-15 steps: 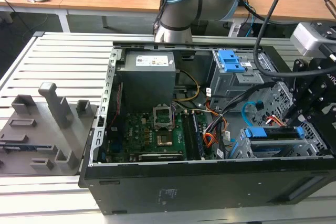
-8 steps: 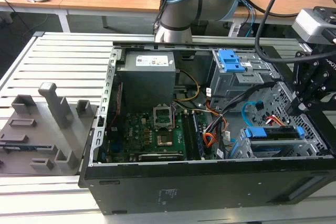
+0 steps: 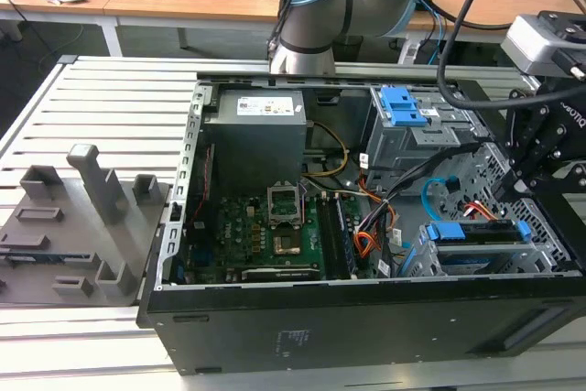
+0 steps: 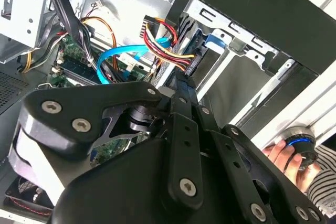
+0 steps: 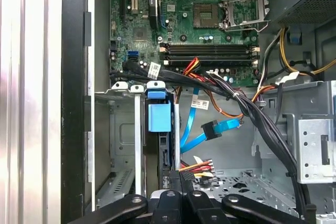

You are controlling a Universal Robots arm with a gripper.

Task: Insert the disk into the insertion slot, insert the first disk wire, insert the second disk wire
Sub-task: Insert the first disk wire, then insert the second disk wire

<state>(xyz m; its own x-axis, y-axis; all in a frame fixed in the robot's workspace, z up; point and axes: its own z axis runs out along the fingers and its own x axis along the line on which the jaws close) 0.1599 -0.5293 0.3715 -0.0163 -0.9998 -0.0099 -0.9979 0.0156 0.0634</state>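
The disk (image 3: 476, 232), in a carrier with blue rails, sits inside the insertion slot (image 3: 555, 246), a low grey perforated cage at the case's front corner on the exterior view's right. In the first wrist view the disk (image 5: 164, 153) stands edge-on under its blue tab. My gripper (image 4: 178, 81) is at the disk's rear edge, its fingers closed beside the black plug of the first disk wire (image 4: 167, 43), a red, yellow and black lead (image 5: 197, 166). The second disk wire (image 5: 223, 126), light blue, hangs loose beside the cage with its dark plug free.
A taller grey cage with a blue latch (image 3: 403, 107) stands behind the slot. Black cable bundles (image 5: 247, 106) cross between the motherboard (image 5: 205, 19) and the cages. A person's hand (image 4: 283, 156) holds a round blue-ringed device outside the case.
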